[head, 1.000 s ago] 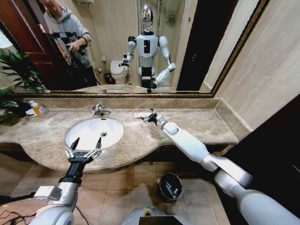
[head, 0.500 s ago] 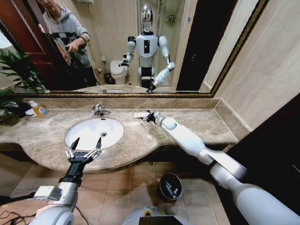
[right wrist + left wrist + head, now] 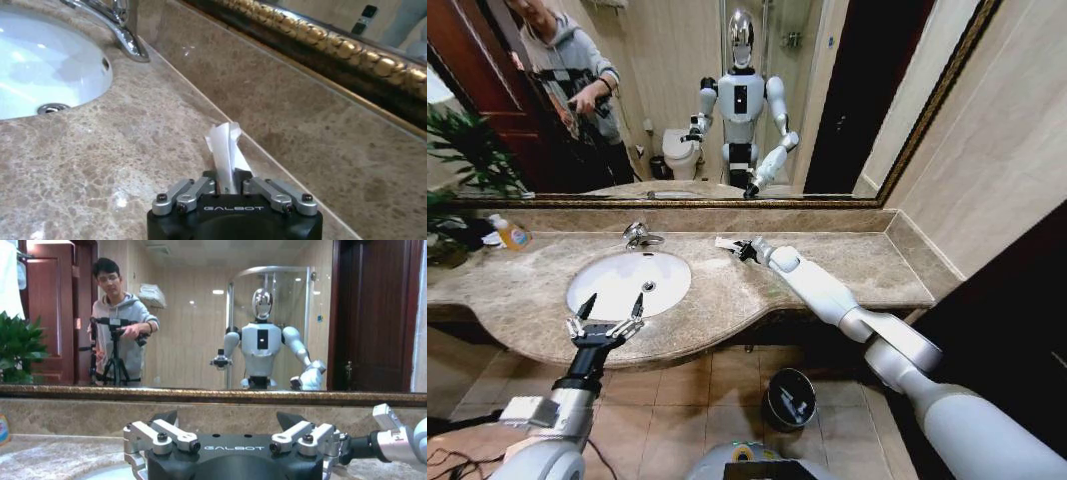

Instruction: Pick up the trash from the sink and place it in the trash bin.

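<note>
A flat white packet lies at the back of the brown marble counter, right of the faucet and outside the sink. My right gripper is shut on the flat white packet, whose far end sticks out past the fingers; the right wrist view shows the gripper low over the counter. The white oval basin holds nothing I can see. My left gripper hovers open above the sink's front rim, and in its own view nothing lies between the fingers. The black trash bin stands on the floor below the counter.
A chrome faucet rises behind the basin. An orange-labelled soap bottle and a plant sit at the counter's far left. A gold-framed mirror runs along the back wall. Bare counter stretches to the right.
My right gripper has reached a little farther toward the back wall and its fingers have closed on the white packet. The left arm has not moved.
</note>
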{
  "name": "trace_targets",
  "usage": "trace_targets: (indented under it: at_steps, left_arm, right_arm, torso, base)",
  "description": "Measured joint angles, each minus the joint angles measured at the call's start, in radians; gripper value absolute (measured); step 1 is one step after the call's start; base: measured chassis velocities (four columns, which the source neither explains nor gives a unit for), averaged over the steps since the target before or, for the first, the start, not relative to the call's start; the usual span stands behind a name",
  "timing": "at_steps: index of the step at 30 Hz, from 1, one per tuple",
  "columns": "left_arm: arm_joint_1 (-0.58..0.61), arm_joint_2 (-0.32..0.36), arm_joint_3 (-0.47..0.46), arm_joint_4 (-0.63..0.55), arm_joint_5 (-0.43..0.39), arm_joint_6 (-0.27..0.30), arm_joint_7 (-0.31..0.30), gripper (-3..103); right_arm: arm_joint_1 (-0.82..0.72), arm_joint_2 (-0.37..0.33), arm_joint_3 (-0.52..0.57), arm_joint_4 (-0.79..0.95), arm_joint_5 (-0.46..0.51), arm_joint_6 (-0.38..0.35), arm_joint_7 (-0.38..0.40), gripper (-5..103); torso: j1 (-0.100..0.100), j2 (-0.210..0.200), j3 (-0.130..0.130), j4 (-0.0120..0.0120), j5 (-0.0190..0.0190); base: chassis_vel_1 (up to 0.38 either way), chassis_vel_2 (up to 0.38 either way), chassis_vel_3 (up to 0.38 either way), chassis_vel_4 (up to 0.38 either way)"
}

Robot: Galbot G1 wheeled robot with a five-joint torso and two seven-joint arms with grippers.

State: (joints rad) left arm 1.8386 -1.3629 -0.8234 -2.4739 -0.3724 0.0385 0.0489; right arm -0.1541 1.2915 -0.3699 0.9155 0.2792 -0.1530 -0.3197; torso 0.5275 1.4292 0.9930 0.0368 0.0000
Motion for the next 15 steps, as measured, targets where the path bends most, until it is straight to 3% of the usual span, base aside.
trace_targets:
  at_steps: [3,8,15]
  left_arm:
    - [0.0,0.0,0.0,0.0,0.0,0.0,0.0,100]
    - [0.0,0.0,0.0,0.0,0.0,0.0,0.0,100]
    - [0.0,0.0,0.0,0.0,0.0,0.0,0.0,100]
  right_arm:
    - [-0.008,-0.015,0.001,0.02,0.007,0.001,0.015,2]
    - [-0.02,-0.038,0.006,0.063,0.024,-0.006,0.03,1]
    - [-0.092,-0.133,0.062,0.276,0.085,-0.04,0.071,0]
  torso:
    - [0.0,0.0,0.0,0.0,0.0001]
    - [0.0,0.0,0.0,0.0,0.0001]
    - [0.0,0.0,0.0,0.0,0.0002]
  base:
    - [0.0,0.0,0.0,0.0]
    - [0.0,0.0,0.0,0.0]
    - [0.0,0.0,0.0,0.0]
